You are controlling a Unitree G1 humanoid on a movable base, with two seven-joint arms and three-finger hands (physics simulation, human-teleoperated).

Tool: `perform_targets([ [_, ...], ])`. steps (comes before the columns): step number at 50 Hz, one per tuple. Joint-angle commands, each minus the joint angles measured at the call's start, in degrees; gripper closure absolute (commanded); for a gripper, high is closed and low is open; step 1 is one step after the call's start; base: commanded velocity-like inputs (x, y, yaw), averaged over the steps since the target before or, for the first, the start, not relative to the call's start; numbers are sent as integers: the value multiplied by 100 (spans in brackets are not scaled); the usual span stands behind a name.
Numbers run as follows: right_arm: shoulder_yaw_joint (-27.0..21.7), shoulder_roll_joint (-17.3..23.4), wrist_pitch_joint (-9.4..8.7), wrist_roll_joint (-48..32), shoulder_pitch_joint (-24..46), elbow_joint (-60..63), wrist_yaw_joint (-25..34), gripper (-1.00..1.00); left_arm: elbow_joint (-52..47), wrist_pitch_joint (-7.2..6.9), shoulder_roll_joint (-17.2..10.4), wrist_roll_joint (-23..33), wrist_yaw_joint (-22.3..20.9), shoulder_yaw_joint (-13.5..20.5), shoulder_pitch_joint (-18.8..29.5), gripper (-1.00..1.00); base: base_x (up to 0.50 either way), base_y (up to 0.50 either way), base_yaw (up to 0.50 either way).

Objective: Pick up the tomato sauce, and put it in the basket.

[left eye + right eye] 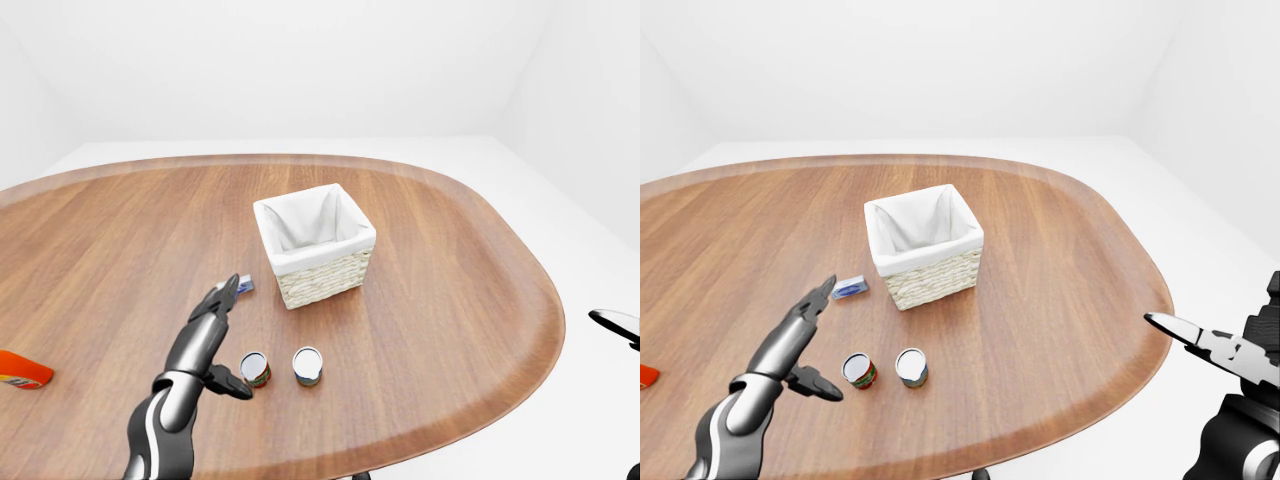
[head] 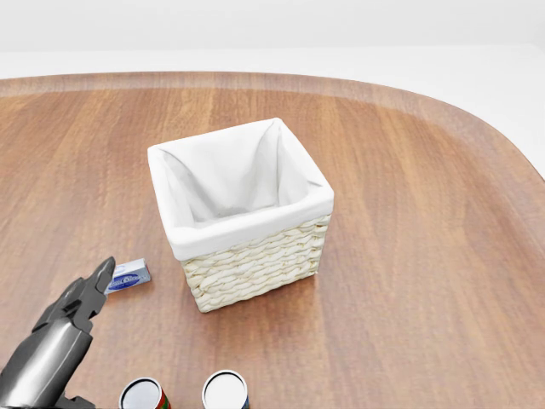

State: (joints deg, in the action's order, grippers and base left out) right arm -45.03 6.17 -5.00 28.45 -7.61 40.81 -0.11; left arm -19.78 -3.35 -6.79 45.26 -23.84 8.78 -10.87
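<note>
The tomato sauce can, with a red and green label and a silver lid, stands upright on the wooden table, below the basket in the left-eye view. The wicker basket with a white cloth lining is empty. My left hand is open just left of the can. Its fingers point up the view and its thumb reaches toward the can's base. I cannot tell whether they touch. My right hand is open and empty, off the table's right edge.
A second can with a blue label stands just right of the tomato sauce. A small blue and white box lies left of the basket. An orange-red object lies at the left edge.
</note>
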Motion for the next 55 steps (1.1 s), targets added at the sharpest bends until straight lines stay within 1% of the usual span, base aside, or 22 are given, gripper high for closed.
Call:
perform_targets([
  [1, -4, 10, 0, 0, 7, -1, -7, -100, 410, 399, 92, 732, -289, -194, -394, -100, 0, 0, 0],
  [2, 0, 6, 0, -4, 7, -8, -3, -100, 549, 545, 57, 718, -323, -240, -434, -100, 0, 0, 0],
  [3, 4, 9, 0, -11, 10, -9, -8, -100, 588, 618, 50, 766, -313, -256, -464, -100, 0, 0, 0],
  [5, 0, 18, 0, -8, 15, -11, -13, -100, 631, 687, 71, 817, -319, -268, -510, -100, 0, 0, 0],
  [7, -6, 21, 0, -1, 16, -16, -11, -100, 605, 703, 85, 831, -359, -260, -529, -100, 0, 0, 0],
  [10, 51, 0, 0, -68, 28, -95, 0, -100, 758, 788, 73, 873, -294, -266, -479, -100, 0, 0, 0],
  [14, 23, 13, 0, -26, 12, -63, -12, -100, 868, 834, 71, 896, -259, -274, -467, -100, 0, 0, 0],
  [21, 38, -4, 0, -40, 3, -81, -5, -100, 1178, 834, 33, 964, -88, -345, -387, -100, 0, 0, 0],
  [28, 35, -23, 0, -41, -15, -72, 7, -100, 1554, 834, 6, 1053, 157, -496, -283, -100, 0, 0, 0],
  [30, 41, -33, 0, -45, -17, -94, 23, -100, 1684, 834, -8, 1042, 259, -483, -160, -100, 0, 0, 0],
  [32, 63, -32, 0, -60, -10, -110, 23, -100, 1654, 772, -3, 1011, 257, -492, -123, -100, 0, 0, 0],
  [34, 66, -31, 0, -63, -12, -107, 20, -100, 1780, 763, -24, 989, 371, -503, -45, -100, 0, 0, 0],
  [35, 64, -33, 0, -59, -16, -109, 25, -100, 1788, 721, -19, 978, 397, -503, -26, -100, 0, 0, 0],
  [40, 52, -31, 0, -46, -16, -105, 29, -100, 1969, 688, -59, 988, 592, -545, 70, -100, 0, 0, 0],
  [45, 55, -24, 0, -50, -13, -116, 31, -100, 1868, 592, -58, 948, 602, -552, 79, -100, 0, 0, 0],
  [49, 72, -24, 0, -67, -6, -127, 30, -100, 1940, 589, -55, 918, 643, -574, 105, -100, 0, 0, 0],
  [51, 60, -20, 0, -51, -9, -125, 31, -100, 2036, 614, -70, 916, 701, -589, 133, -100, 0, 0, 0],
  [54, 75, -28, 0, -65, -10, -135, 36, -100, 2082, 605, -80, 919, 732, -602, 158, -100, 0, 0, 0],
  [55, 80, -32, 0, -68, -10, -136, 37, -100, 2043, 581, -70, 926, 716, -609, 145, -100, 0, 0, 0],
])
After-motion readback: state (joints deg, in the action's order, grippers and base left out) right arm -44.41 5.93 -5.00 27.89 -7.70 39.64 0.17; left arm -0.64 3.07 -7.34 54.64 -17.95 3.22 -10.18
